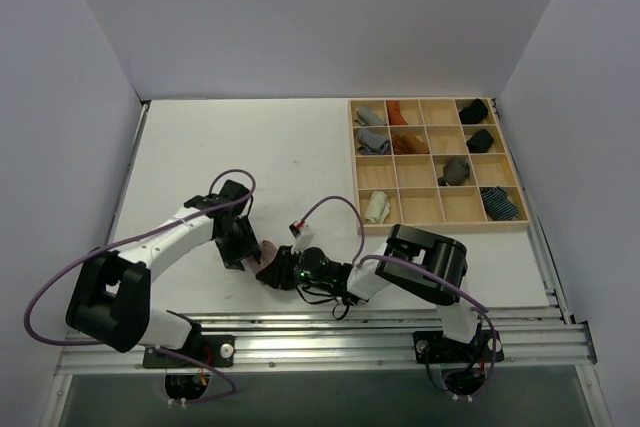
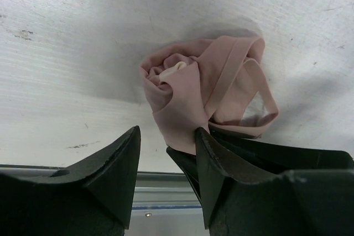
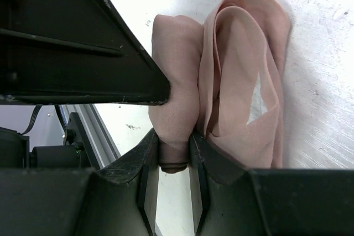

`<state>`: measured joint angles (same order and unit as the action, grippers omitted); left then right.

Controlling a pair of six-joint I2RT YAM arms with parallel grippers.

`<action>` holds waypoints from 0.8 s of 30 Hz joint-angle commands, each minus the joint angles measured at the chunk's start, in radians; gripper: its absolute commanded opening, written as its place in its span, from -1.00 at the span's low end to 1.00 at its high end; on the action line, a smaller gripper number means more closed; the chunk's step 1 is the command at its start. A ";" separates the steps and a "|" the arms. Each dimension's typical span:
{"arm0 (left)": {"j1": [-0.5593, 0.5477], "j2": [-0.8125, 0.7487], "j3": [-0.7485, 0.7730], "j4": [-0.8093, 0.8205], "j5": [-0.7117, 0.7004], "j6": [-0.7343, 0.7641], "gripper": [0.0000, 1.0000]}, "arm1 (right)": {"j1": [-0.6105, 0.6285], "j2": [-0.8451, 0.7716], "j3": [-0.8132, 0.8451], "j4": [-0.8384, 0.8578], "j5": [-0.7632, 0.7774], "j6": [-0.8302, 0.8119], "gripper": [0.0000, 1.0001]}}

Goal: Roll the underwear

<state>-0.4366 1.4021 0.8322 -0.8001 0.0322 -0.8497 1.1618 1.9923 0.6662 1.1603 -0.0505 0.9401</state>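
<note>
One pair of pink underwear [image 2: 204, 95] is all I can count out on the white surface [image 1: 270, 157], half rolled into a loose bundle near the front edge, between the two arms. Right gripper [image 3: 176, 153] has its jaws clenched on a fold of the underwear, while the left gripper [image 2: 166, 153] sits just beside the bundle with jaws spread apart, grasping nothing. One wooden tray [image 1: 435, 165] near the back right corner holds about ten little rolls.

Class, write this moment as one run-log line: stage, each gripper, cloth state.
stage: rolling | left gripper: open, beside pink underwear | right gripper: shut on pink underwear | cloth: partly rolled on table
</note>
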 commanded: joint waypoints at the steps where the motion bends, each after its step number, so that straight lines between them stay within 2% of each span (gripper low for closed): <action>1: 0.009 0.023 0.007 -0.005 -0.072 0.020 0.04 | 0.013 0.123 -0.089 -0.419 -0.055 -0.020 -1.00; 7: 0.009 0.109 -0.010 0.061 -0.103 0.037 -0.02 | 0.013 0.134 -0.088 -0.418 -0.060 -0.014 -1.00; 8: 0.009 0.121 -0.010 0.068 -0.098 0.040 -0.13 | 0.015 0.131 -0.088 -0.425 -0.066 -0.014 -1.00; 10: 0.006 0.146 -0.010 0.076 -0.088 0.049 -0.36 | 0.016 0.085 -0.074 -0.468 -0.052 -0.017 -0.75; 11: 0.006 0.147 -0.015 0.078 -0.083 0.052 -0.55 | 0.025 0.054 -0.064 -0.552 -0.037 -0.024 -0.66; 15: 0.004 0.126 -0.036 0.085 -0.071 0.054 -0.79 | 0.041 -0.139 0.048 -0.841 0.128 -0.108 -0.31; 18: 0.004 0.117 -0.048 0.085 -0.052 0.054 -0.82 | 0.047 -0.202 0.168 -1.009 0.182 -0.167 -0.20; 22: -0.001 0.143 -0.038 0.078 -0.043 0.063 -0.83 | 0.075 -0.219 0.343 -1.232 0.302 -0.297 -0.15; 24: -0.001 0.153 -0.027 0.075 -0.038 0.067 -0.83 | 0.088 -0.208 0.430 -1.274 0.328 -0.336 -0.13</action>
<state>-0.4366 1.4967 0.8341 -0.7326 0.0654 -0.8227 1.2339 1.8004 0.9905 0.1802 0.1516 0.7319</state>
